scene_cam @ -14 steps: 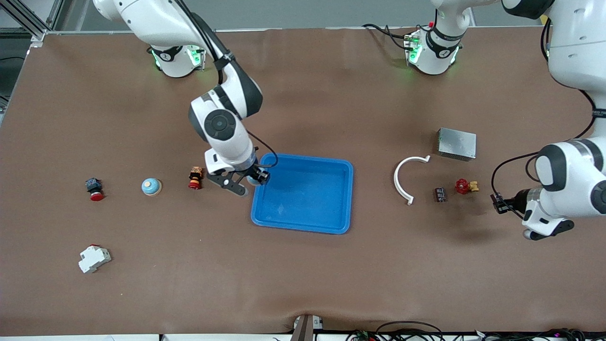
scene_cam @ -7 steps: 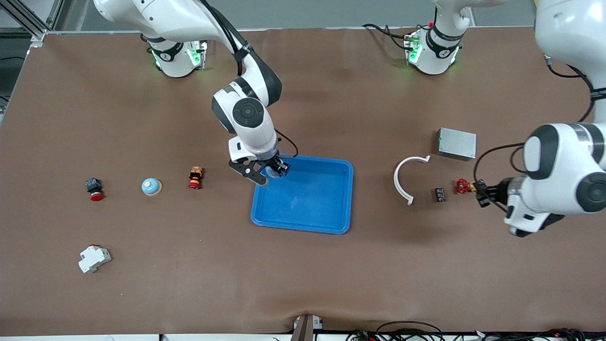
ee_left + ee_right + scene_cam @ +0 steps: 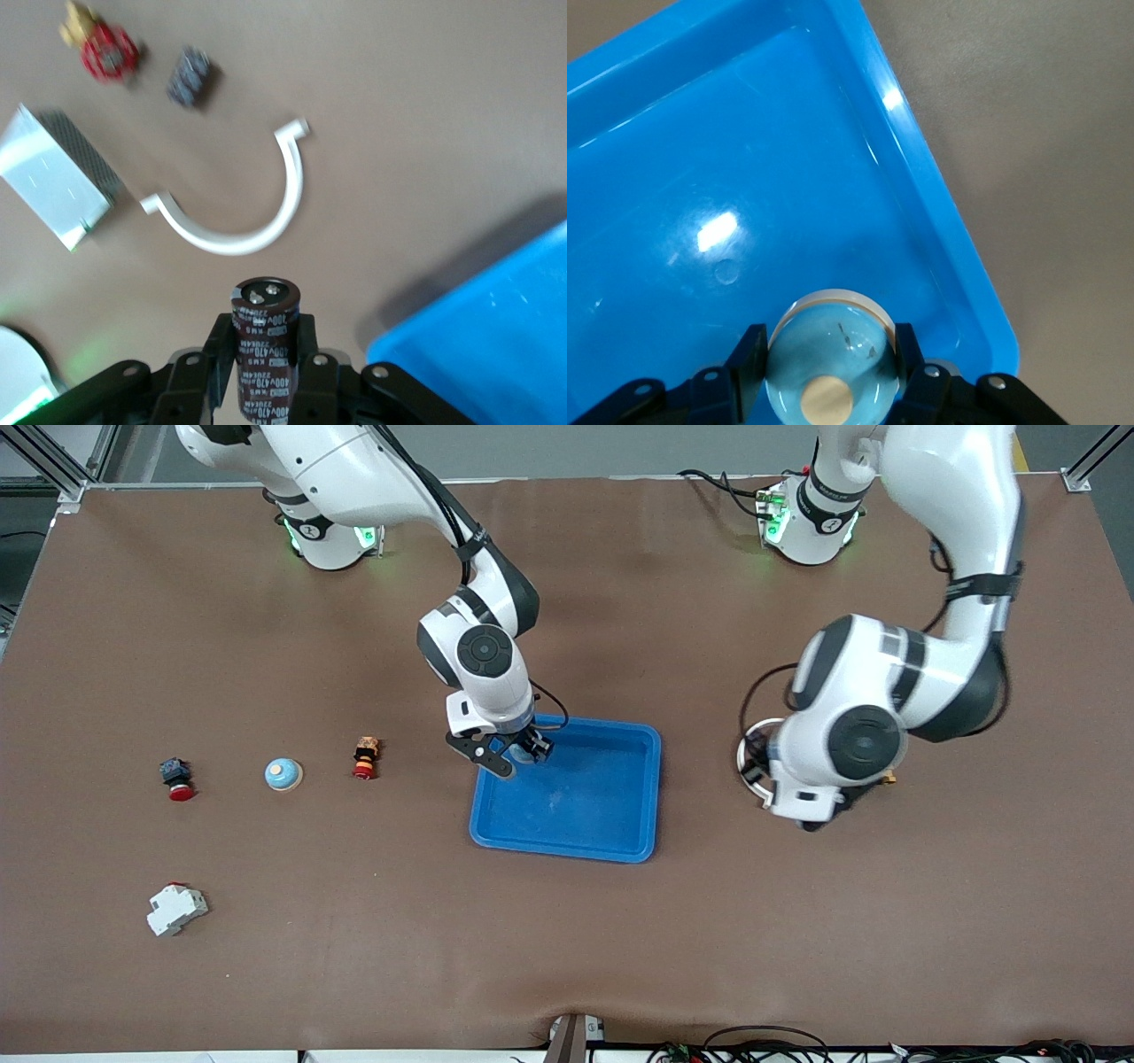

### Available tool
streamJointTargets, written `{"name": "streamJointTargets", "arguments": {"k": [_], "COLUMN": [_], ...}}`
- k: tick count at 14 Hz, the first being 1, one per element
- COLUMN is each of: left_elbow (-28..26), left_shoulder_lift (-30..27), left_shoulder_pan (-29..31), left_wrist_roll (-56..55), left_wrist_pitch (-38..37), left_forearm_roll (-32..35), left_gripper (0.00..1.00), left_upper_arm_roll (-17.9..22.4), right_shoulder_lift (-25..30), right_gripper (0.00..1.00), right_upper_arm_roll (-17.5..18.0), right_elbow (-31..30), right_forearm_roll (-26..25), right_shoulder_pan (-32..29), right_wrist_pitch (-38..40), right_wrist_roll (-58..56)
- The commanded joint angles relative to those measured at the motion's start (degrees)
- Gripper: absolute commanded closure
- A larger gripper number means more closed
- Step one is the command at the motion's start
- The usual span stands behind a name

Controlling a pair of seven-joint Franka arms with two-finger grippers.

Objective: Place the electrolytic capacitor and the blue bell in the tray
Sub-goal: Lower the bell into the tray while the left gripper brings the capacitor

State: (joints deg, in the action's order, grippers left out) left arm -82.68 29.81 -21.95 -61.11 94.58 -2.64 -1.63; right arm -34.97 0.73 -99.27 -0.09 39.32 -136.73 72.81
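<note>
1. Since the earlier frame the left arm has swung in from its own end of the desk point(image 3: 266, 974), and the right arm has carried its load in over the tray corner.
2. The left tool point(image 3: 266, 372) now hangs over the white curved piece point(image 3: 266, 212), beside the tray point(image 3: 585, 806) but not yet over it. The tray lies from it toward the right arm's end of the desk.
3. The right tool point(image 3: 523, 751) is already over the tray's corner, the one farther from the front camera and toward the right arm's end. It is the arm better placed to release first.
4. The left tool is clamped on the electrolytic capacitor point(image 3: 264, 323). The capacitor's long axis runs out along the fingers, terminal end away from the wrist.
5. The right tool is clamped on a blue bell point(image 3: 833, 350), held dome-out above the tray floor and close to the rim.
6. Counts:
   - one tray, with nothing lying in it yet
   - one metal box point(image 3: 53, 186)
   - one white curved piece
   - one white breaker point(image 3: 175, 910)
   - two blue bells, the second bell point(image 3: 283, 774) sitting on the desk toward the right arm's end
   - two red-capped buttons point(image 3: 177, 779)
   - one red valve point(image 3: 104, 53)
   - one held capacitor, plus a smaller dark part point(image 3: 189, 77) that may be another
</note>
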Motion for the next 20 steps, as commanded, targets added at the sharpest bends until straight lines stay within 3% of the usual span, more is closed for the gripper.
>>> {"name": "streamJointTargets", "arguments": {"k": [1, 5, 11, 20], "left_elbow": [1.56, 2.08, 2.09, -1.51], "left_shoulder_lift": [2.09, 5.87, 10.44, 14.32], "left_shoulder_pan": [-4.14, -9.94, -14.35, -13.56], "left_wrist_roll": [-6.71, -16.12, -22.47, -22.03], "left_wrist_pitch": [0.77, 8.84, 21.24, 30.93], "left_forearm_roll": [-1.4, -7.28, -7.29, -6.76], "left_gripper": [1.0, 1.0, 1.0, 1.0], "left_upper_arm_roll": [0.57, 0.57, 0.57, 0.84], "right_shoulder_lift": [-2.03, -2.73, -3.79, -4.93], "right_gripper": [1.0, 1.0, 1.0, 1.0], "right_upper_arm_roll": [-0.99, -1.08, -1.17, -1.08], "right_elbow": [1.62, 1.62, 1.62, 1.62], "right_forearm_roll": [-1.23, -1.23, -2.81, -5.35], "right_shoulder_pan": [1.11, 1.11, 1.11, 1.11], "right_wrist_pitch": [-1.68, -2.75, -3.01, -3.8], "right_wrist_roll": [2.42, 2.42, 2.68, 5.06]}}
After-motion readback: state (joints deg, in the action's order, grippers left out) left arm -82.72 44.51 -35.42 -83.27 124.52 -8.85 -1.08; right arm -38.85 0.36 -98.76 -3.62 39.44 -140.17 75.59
